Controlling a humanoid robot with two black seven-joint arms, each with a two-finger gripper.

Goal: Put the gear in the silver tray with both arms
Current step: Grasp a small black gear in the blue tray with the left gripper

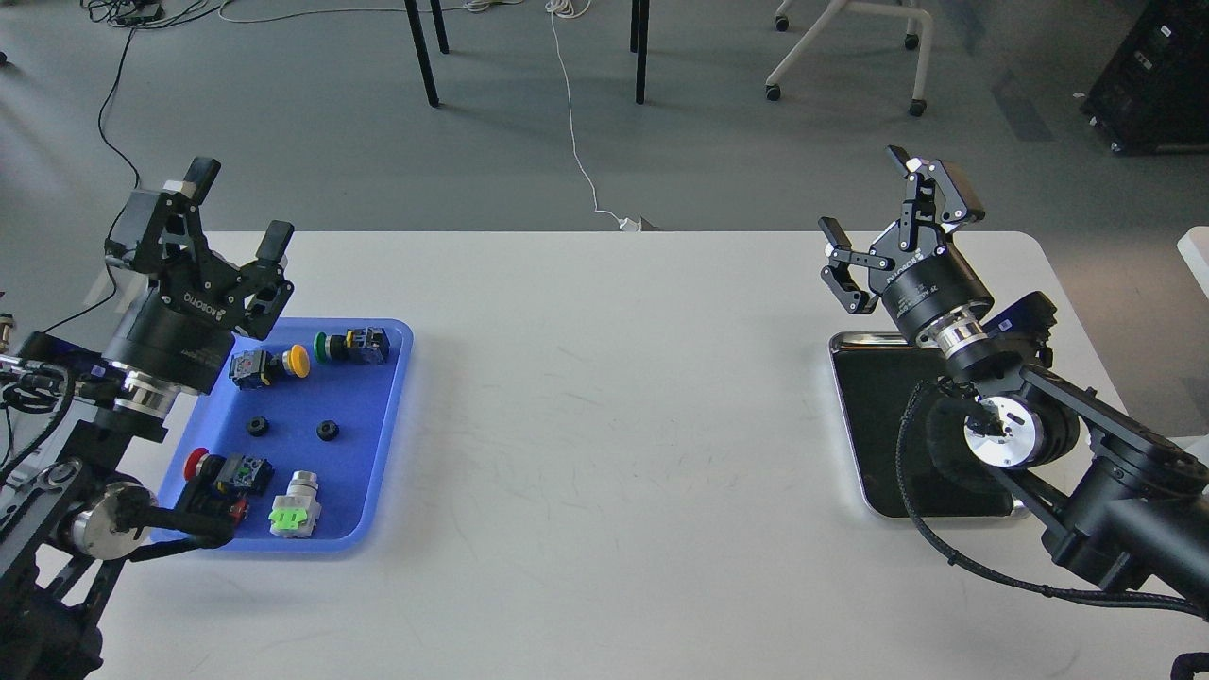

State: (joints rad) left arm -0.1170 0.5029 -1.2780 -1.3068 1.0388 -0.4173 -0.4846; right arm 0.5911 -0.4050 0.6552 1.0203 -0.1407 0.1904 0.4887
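White table (604,425) fills the view, its middle bare between two trays. Nearest on the left, the blue tray (378,453) holds a grey switch with a green tab (295,505) and a red button (212,469) at its near end. Beyond them lie two small black gears (257,427) and (328,431), side by side and apart, each flat with its bore facing up, so no long axis shows. Farther back sit a yellow button (269,365) and a green button (354,346).

On the right, the silver tray (874,444) lies with its long axis running near to far, close to the table's right edge; my right arm covers much of its dark bottom.

Left gripper (238,212) hangs above the blue tray's far left corner, fingers spread wide, holding nothing. Right gripper (893,227) sits over the silver tray's far edge, also spread wide and empty.

Past the table's far edge, grey floor shows chair legs and a white cable (576,142).
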